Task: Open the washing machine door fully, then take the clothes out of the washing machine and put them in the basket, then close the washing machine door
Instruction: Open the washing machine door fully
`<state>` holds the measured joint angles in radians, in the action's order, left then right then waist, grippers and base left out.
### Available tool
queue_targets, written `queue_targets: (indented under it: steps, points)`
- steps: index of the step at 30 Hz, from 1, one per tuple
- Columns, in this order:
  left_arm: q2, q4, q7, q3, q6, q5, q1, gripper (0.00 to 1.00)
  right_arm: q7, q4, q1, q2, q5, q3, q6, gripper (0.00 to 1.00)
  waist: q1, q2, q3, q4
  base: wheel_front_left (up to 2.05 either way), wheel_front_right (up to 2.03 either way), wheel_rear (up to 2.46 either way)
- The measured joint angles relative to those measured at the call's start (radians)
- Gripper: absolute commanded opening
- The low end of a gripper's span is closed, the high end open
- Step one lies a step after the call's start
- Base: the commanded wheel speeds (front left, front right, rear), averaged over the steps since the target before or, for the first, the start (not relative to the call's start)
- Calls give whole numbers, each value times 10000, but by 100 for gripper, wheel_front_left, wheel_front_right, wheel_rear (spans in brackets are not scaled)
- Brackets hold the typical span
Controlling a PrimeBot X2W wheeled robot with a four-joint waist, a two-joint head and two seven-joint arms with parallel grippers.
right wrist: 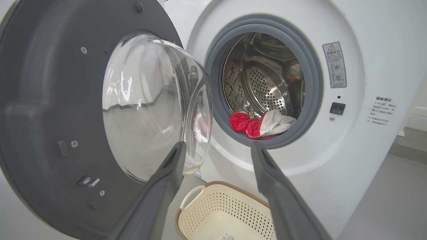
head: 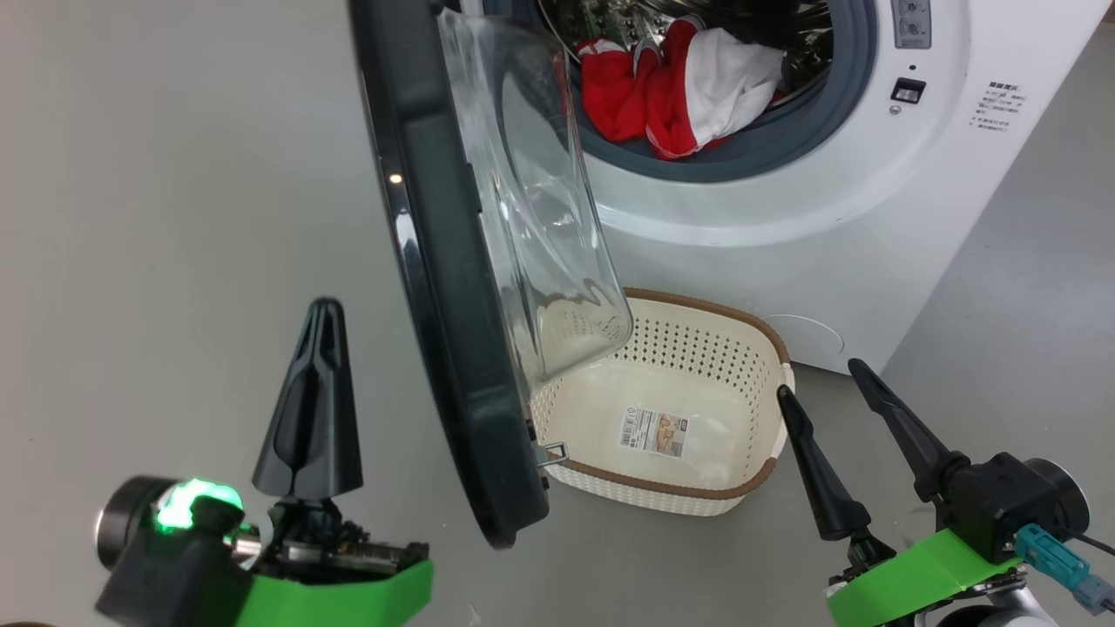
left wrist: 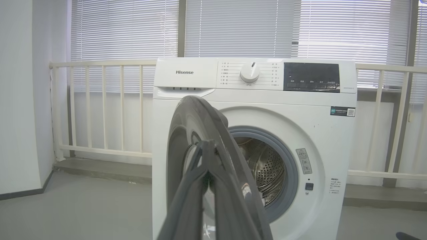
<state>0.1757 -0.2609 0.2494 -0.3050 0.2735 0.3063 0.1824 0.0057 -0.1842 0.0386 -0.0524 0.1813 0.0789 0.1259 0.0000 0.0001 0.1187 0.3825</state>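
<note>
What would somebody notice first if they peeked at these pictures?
Probably the bright red and white clothes, bunched at the front of the drum inside the washing machine. Next comes the big round washing machine door, standing open to the left of the opening with its clear glass bulge. Below it, the cream basket sits on the floor with no clothes in it.

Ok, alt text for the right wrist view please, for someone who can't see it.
The washing machine door stands swung open on the left, and red and white clothes lie at the front of the drum. Below, the cream basket holds no clothes, framed by the right gripper's open fingers.
</note>
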Motion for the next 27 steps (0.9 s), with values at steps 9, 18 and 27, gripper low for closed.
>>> queue_targets:
  steps: [9,18,27]
  points:
    - [-13,-1578,-128,-1108,-368,-593,598,0,-59,52,-1,2,36,0,0,100,0,0,11,-132,0,0,0]
    - [-265,-1062,-1049,-2353,-821,-554,848,0,-148,102,-2,2,111,13,0,100,0,0,16,-282,0,0,0]
    - [-328,416,-1776,-2807,-980,-311,848,0,-182,140,-6,2,134,27,0,100,0,0,109,-410,0,0,0]
